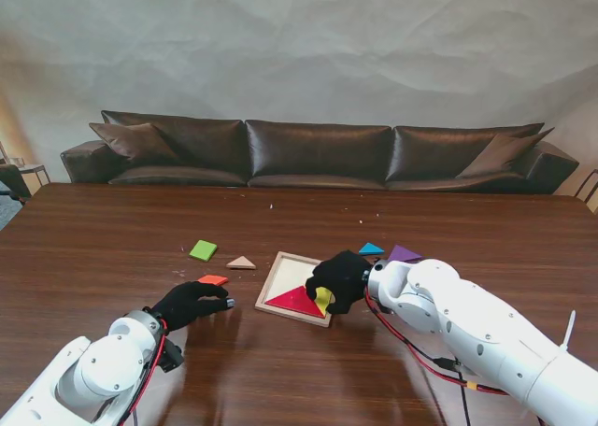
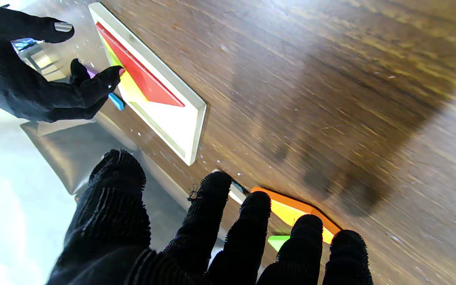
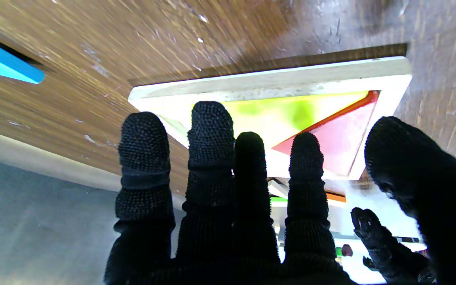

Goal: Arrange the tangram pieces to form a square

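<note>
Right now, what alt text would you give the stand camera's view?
Two black-gloved robot hands work over a brown table: the right hand on a white square tray holding a red triangle and yellow piece, the left hand beside an orange piece. Four loose pieces lie beyond.

The left arm rises from the near left corner, its black-gloved left hand [image 1: 192,304] held palm-down with fingers spread, holding nothing. The right arm reaches in from the right, the right hand [image 1: 338,281] also palm-down, fingers apart and empty.
</note>
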